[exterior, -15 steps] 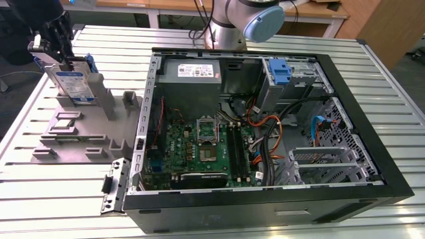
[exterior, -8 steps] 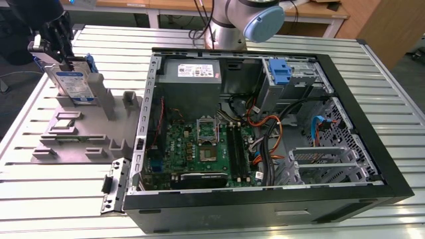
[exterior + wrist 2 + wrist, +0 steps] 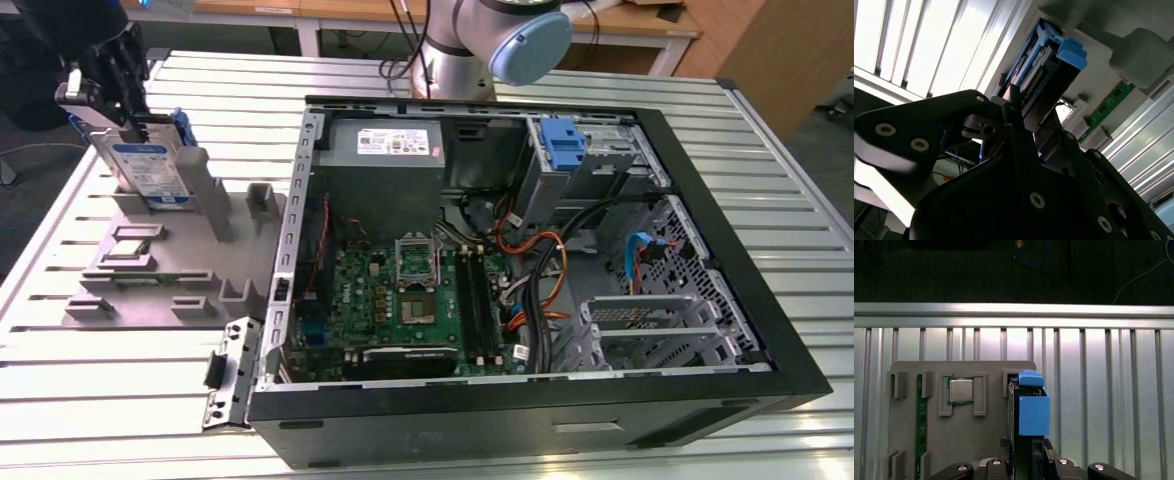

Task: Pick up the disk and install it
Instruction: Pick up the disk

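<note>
The disk (image 3: 144, 168) stands upright at the exterior view's left, a silver drive with a white-and-blue label in a blue carrier. Its lower end meets the grey fixture (image 3: 174, 270); I cannot tell whether it rests in the slot or hangs just clear of it. My black gripper (image 3: 131, 112) comes down from above and is shut on the disk's upper end. In the first wrist view the disk (image 3: 1032, 412) is edge-on, a blue strip rising from between my gripper (image 3: 1029, 454) fingers. In the second wrist view the disk (image 3: 1056, 62) runs out beyond my gripper (image 3: 1026, 107).
An open computer case (image 3: 694, 400) lies on the slatted metal table (image 3: 80, 400), holding a motherboard (image 3: 400, 300), cables and a metal drive cage with an upright blue bracket (image 3: 566, 150). The grey fixture also carries a processor (image 3: 961, 390) and a green memory stick (image 3: 919, 425).
</note>
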Tool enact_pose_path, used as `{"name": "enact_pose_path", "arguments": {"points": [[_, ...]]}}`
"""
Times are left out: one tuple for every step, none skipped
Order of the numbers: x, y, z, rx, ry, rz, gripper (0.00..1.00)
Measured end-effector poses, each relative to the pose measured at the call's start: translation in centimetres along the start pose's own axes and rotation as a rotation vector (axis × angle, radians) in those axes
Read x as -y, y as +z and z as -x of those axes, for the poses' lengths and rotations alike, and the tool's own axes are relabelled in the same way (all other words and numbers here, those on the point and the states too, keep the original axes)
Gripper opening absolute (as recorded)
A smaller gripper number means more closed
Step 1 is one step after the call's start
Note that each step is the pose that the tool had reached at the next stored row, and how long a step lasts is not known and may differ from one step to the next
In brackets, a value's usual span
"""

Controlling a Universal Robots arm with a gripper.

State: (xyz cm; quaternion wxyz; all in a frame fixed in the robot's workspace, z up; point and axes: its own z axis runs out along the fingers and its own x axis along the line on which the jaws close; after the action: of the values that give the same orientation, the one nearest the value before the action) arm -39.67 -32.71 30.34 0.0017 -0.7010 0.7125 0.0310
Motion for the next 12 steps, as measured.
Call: {"name": "enact_pose_path", "arguments": {"points": [[0.0,-0.01,0.0,-0.0001,0.0,0.0001,0.35],[0.0,0.0,0.0,0.0,0.0,0.0,0.35],[0.0,0.0,0.0,0.0,0.0,0.0001,0.35],[-0.01,-0.01,0.0,0.0,0.0,0.0,0.35],[-0.01,-0.07,0.0,0.0,0.0,0.0,0.35],[-0.01,-0.15,0.01,0.0001,0.0,-0.0001,0.35],[-0.01,-0.23,0.01,0.0,0.0,0.0,0.35],[-0.01,-0.27,0.01,0.0001,0.001,-0.0002,0.35],[-0.01,-0.27,0.01,0.0002,0.0,-0.0003,0.35],[-0.01,-0.27,0.01,0.0002,0.0,-0.0003,0.35],[-0.01,-0.28,0.01,0.0001,0.0,-0.0002,0.35],[-0.02,-0.29,0.01,0.0,0.0,0.0,0.35]]}}
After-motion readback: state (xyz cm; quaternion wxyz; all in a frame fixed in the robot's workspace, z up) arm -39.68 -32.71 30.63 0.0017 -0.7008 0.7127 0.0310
